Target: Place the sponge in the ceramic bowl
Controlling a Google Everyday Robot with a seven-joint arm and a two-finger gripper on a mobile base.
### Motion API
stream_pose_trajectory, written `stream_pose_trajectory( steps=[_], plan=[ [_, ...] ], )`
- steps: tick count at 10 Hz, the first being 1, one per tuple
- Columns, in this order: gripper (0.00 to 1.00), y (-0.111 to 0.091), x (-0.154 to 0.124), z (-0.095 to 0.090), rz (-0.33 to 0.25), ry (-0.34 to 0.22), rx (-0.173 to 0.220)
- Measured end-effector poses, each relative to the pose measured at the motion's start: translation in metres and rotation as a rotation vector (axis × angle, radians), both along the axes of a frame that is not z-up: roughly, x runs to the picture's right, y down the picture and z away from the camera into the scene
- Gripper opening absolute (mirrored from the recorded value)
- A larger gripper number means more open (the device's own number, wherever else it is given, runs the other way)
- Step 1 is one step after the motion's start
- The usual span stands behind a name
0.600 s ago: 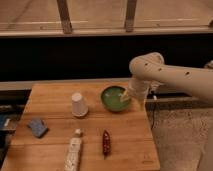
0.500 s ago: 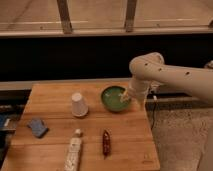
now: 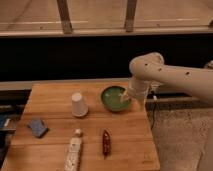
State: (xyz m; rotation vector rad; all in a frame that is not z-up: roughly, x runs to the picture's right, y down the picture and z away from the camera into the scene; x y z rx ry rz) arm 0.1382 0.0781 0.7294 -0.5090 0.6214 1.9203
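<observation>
Camera view, near first: white tube (image 3: 74, 152) and dark red packet (image 3: 105, 142) on the wooden table (image 3: 130, 145). Sponge (image 3: 37, 127), a flat, slightly crumpled blue-grey pad, lies alone by the left edge, well apart from the bowl. Upside-down white cup (image 3: 78, 105) mid-table. Glossy green ceramic bowl (image 3: 110, 100) beside it. Gripper (image 3: 125, 95) sits over the bowl's right side; grip state cannot be told.

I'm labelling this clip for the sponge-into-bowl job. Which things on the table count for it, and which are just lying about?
Belong to the job:
sponge, far left, untouched
ceramic bowl
tool, at the bowl's right rim

Just lying about:
upside-down white cup
white tube
dark red stick-like item
</observation>
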Motion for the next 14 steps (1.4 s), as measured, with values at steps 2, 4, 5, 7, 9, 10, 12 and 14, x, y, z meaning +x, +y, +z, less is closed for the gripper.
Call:
stream_pose_trajectory(
  steps=[2,4,5,7,9,10,12,14],
  plan=[
    [0.65,0.0,0.0,0.0,0.0,0.0,0.0],
    [0.65,0.0,0.0,0.0,0.0,0.0,0.0],
    [0.65,0.0,0.0,0.0,0.0,0.0,0.0],
    [0.65,0.0,0.0,0.0,0.0,0.0,0.0],
    [0.65,0.0,0.0,0.0,0.0,0.0,0.0],
    [0.65,0.0,0.0,0.0,0.0,0.0,0.0],
    [0.65,-0.004,0.001,-0.001,-0.002,0.0,0.014],
    [0.65,-0.021,-0.011,-0.008,-0.033,-0.01,0.046]
  ],
)
